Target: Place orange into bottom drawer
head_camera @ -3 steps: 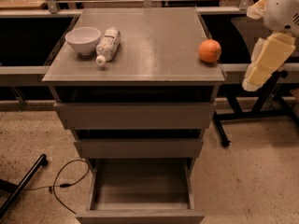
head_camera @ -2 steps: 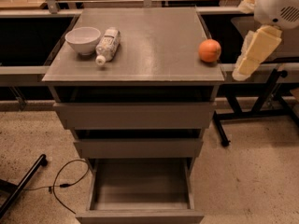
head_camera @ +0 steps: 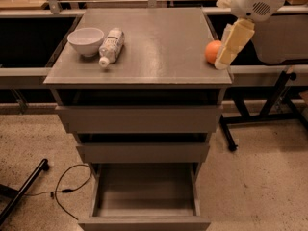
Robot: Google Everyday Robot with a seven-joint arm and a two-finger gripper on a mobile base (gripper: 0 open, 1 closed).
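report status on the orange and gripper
Gripper beside orange at cabinet top's right edge. Orange not lifted. Bottom drawer open. Bowl, bottle far left, not in the way.

There is only one camera. It sits high in front of the grey cabinet (head_camera: 144, 47) and looks down at it from quite near. It sees the top, the open bottom drawer (head_camera: 144, 196) and some floor (head_camera: 260, 186). The gripper (head_camera: 226, 57) hangs at the upper right, just beside the orange (head_camera: 212, 51).
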